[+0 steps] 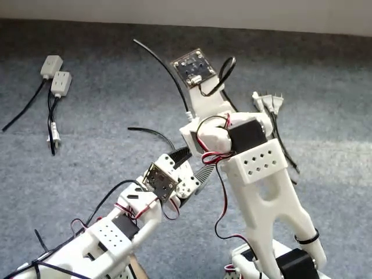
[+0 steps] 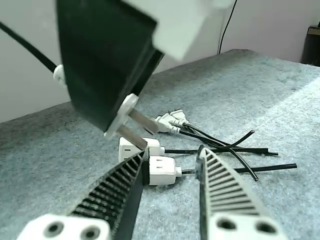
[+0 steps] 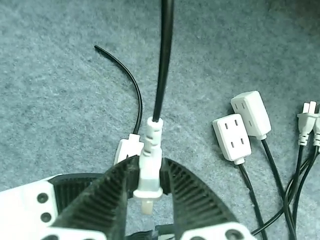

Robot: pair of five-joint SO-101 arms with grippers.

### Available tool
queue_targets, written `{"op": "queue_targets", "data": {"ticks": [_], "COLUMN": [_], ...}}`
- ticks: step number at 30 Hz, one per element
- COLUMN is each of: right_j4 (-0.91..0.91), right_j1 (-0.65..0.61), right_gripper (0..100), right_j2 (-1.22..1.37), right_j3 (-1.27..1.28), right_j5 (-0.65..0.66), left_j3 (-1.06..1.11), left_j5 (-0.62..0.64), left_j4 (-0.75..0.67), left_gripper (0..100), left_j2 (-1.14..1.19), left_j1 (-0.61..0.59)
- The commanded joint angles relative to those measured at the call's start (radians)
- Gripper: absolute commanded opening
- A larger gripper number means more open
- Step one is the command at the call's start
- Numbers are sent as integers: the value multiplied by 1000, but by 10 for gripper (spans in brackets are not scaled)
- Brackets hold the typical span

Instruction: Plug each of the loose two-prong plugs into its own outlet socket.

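My right gripper (image 3: pixel 149 162) is shut on a white two-prong plug (image 3: pixel 150 150) whose black cord runs straight away from it. In the left wrist view that plug (image 2: pixel 125 107) hangs prongs-down above the carpet, just short of two white outlet sockets (image 2: pixel 160 170) lying side by side. The same sockets (image 3: pixel 232 137) lie off to one side of the held plug. My left gripper (image 2: pixel 173 155) is open and well above the carpet, facing the sockets, with nothing between its fingers. In the high view it (image 1: pixel 192 165) sits under the right arm's wrist.
Three loose white plugs (image 1: pixel 268 102) with black cords lie at the back right. Two more sockets (image 1: pixel 56 74) and a plug (image 1: pixel 55 136) lie at the far left. A white connector (image 3: pixel 127 147) with a short curved cord lies behind the right fingers.
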Motion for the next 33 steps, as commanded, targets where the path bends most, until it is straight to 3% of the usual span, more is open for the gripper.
{"op": "queue_targets", "data": {"ticks": [1,12,19,33], "right_j4": [-8,-202,-101,-18], "right_j1": [-5,-4,-24,-53], "right_gripper": [9,9,9,9], "right_j2": [-22,-30,-124,-203], "right_j3": [-7,193,199,199], "right_j5": [0,55,55,61], "left_j3": [-45,-44,-61,-61], "left_j5": [-9,-9,-9,-8], "left_j4": [-25,-23,-26,-25], "left_gripper": [164,164,164,164], "left_j2": [-4,-4,2,1], "left_j1": [15,70,-22,-15]}}
